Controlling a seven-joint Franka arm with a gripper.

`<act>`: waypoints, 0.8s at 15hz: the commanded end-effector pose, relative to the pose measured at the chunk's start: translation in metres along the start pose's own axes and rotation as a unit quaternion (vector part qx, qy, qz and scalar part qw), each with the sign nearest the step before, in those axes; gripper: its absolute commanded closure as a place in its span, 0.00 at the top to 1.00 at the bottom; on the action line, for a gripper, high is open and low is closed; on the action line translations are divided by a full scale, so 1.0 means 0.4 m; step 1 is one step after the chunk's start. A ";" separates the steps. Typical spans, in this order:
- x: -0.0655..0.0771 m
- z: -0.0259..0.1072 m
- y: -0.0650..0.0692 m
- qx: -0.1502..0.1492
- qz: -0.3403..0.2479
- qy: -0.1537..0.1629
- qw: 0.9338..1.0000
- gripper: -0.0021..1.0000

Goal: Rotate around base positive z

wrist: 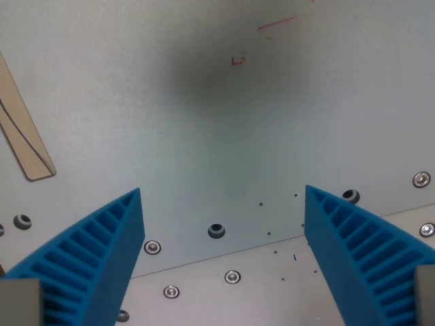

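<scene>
Blue ribbed fingers (102,251) of our end effector (223,255) stand wide apart, holding nothing, above the grey worktop (204,136). We see no object to grasp; the turn concerns the arm itself, with screws (232,276) directly below.

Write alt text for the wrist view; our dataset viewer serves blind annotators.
Two ribbed blue plastic gripper fingers stand wide apart, holding nothing, above a pale grey metal plate dotted with screws and holes. A tan wooden strip lies at the wrist view's left.
</scene>
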State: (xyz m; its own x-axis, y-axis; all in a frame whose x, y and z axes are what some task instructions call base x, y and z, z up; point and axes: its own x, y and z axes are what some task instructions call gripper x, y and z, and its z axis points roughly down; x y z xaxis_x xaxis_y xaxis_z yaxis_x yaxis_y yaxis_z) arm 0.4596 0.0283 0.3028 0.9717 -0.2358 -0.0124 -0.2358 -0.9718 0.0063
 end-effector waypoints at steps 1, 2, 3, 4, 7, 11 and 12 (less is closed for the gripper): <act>0.000 -0.005 0.000 0.000 -0.007 0.002 1.000 1.00; 0.000 -0.005 0.000 0.000 -0.013 0.002 1.000 1.00; 0.000 -0.005 0.000 0.000 -0.020 0.002 1.000 1.00; 0.000 -0.005 0.000 0.000 -0.027 0.002 1.000 1.00; 0.000 -0.005 0.000 0.000 -0.047 0.003 0.999 1.00; 0.000 -0.005 0.000 -0.001 -0.073 0.003 0.997 1.00; 0.000 -0.005 0.000 -0.001 -0.080 0.003 0.997 1.00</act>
State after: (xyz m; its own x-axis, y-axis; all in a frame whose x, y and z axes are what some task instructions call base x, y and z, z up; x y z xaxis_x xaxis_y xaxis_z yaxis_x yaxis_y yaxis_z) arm 0.4596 0.0285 0.3028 0.9845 -0.1749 -0.0127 -0.1748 -0.9846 0.0059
